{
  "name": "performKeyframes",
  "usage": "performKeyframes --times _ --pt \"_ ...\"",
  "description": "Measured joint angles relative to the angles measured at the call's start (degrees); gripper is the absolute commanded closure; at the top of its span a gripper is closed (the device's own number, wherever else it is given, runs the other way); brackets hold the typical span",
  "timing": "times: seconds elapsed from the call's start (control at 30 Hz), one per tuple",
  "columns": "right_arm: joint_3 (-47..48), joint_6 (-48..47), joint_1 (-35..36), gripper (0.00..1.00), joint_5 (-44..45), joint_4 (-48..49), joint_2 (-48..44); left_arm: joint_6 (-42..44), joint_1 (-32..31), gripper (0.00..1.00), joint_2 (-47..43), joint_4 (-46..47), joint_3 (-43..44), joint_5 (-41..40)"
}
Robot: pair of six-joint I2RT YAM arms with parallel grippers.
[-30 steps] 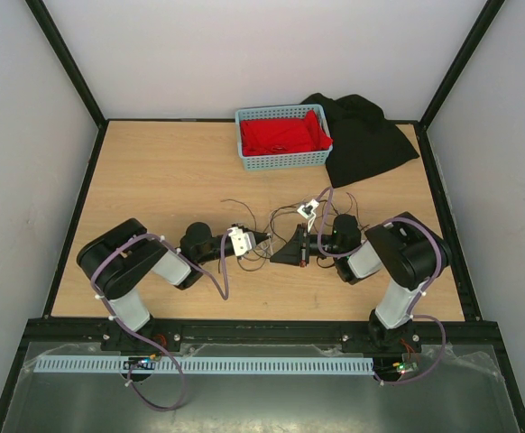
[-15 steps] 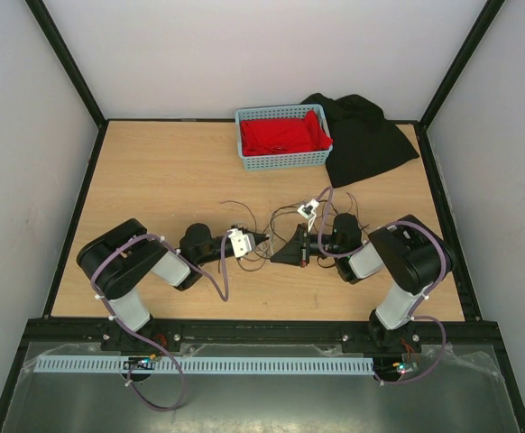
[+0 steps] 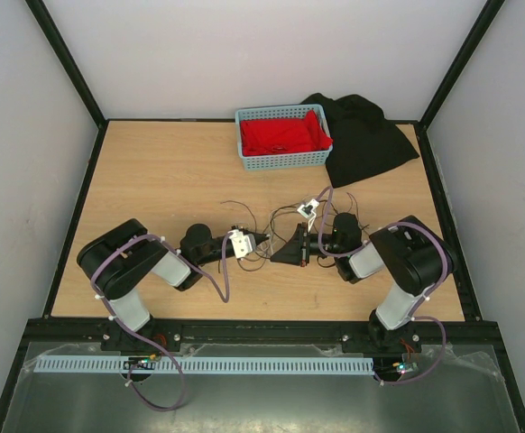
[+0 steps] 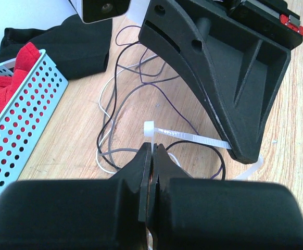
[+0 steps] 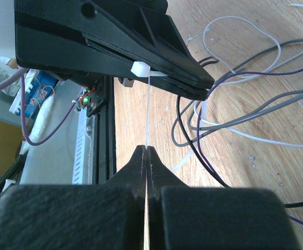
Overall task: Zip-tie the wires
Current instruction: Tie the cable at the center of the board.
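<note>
Top view, room: white walls on three sides, with black frame bars in the corners.
Top view, surface: a flat table (image 3: 154, 180) of light wood with a fine grain.
Top view, far edge: a pale blue basket (image 3: 283, 160) with a red cloth (image 3: 280, 135) inside it; a black cloth (image 3: 371, 140) lies crumpled just beside it on the right.
Top view, wires (image 3: 279, 214): in the middle of the table, between the two arms, and spreading toward the far side in loose thin loops, so they point in no single direction.
Top view, grippers: the left gripper (image 3: 264, 239) and the right gripper (image 3: 275, 259) meet tip to tip over the wires.
Left wrist view, zip tie (image 4: 193, 138): a white, ribbed plastic strap; its square head is just above the left fingertips, and its long axis runs to the right, slightly down, to the tip of the right gripper.
Left wrist view, left gripper: clenched; whether it pinches the tie I cannot tell.
Left wrist view, wires: dark purple, grey, white and black strands that curl on the wood under the tie.
Left wrist view, basket: its wall is perforated with round holes.
Right wrist view, right gripper: clamped on the thin tail of the zip tie, which rises straight from its tips to the head at the left gripper.
Right wrist view, wires: smooth round strands looping on the wood to the right.
</note>
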Motion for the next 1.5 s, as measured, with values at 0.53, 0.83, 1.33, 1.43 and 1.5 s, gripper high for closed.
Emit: performKeyframes --times 0.53,0.83,1.33,1.43,1.5 --pt "-0.09 -1.11 0.0 1.0 0.0 -1.81 -0.94 0.02 0.0 1.0 0.0 0.0 0.02 -1.01" --pt "-0.07 -1.14 0.0 1.0 -0.02 -1.92 -0.94 0.02 -0.24 1.0 0.0 0.0 0.02 -1.03" --pt "-0.07 -1.33 0.04 1.0 -0.04 -1.99 -2.32 0.0 -0.28 1.0 0.61 0.0 0.11 -1.7" --pt "-0.07 -1.4 0.04 1.0 -0.02 -2.21 -2.32 0.0 -0.28 1.0 0.68 0.02 0.13 -1.7" --pt "-0.07 -1.4 0.04 1.0 -0.02 -2.23 -2.32 0.0 -0.28 1.0 0.68 0.0 0.13 -1.7"
